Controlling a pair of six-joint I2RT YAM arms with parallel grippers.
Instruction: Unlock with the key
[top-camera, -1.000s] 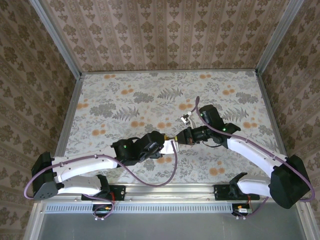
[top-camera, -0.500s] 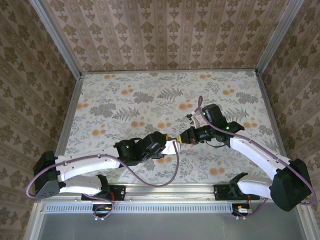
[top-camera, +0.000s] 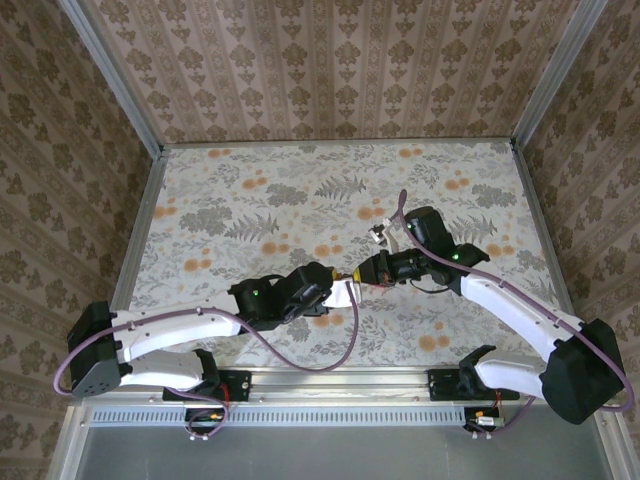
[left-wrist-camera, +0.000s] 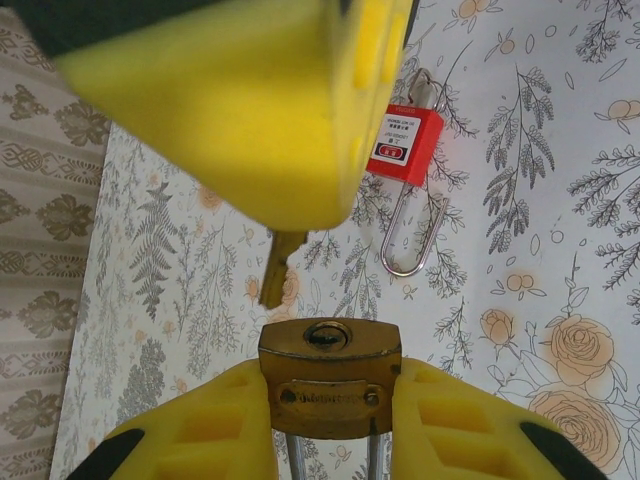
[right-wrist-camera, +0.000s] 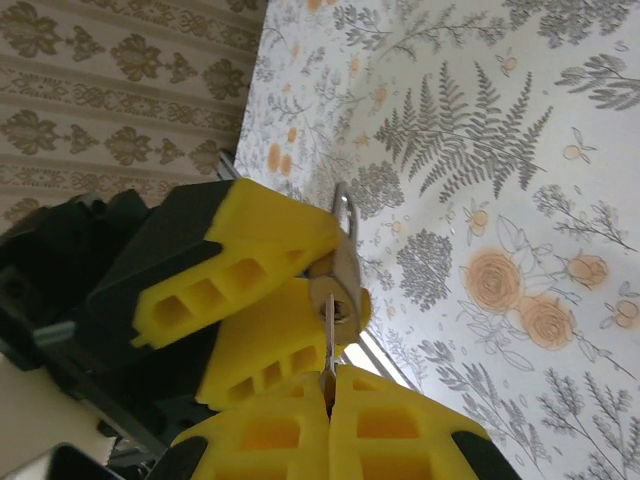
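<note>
My left gripper is shut on the brass padlock. Its yellow fingers clamp the body from both sides, with the keyhole facing away from the wrist and the silver shackle below. My right gripper is shut on the key, whose thin blade points at the padlock. In the left wrist view the key ends just short of the keyhole and a little left of it. A red padlock with a steel shackle lies on the table below the right gripper. From above, both grippers meet mid-table.
The floral tablecloth covers the table. Patterned walls close in the left, back and right. A metal rail with both arm bases runs along the near edge. Purple cables loop off both arms.
The left gripper and padlock have shifted slightly right, and the right gripper has shifted slightly right too.
</note>
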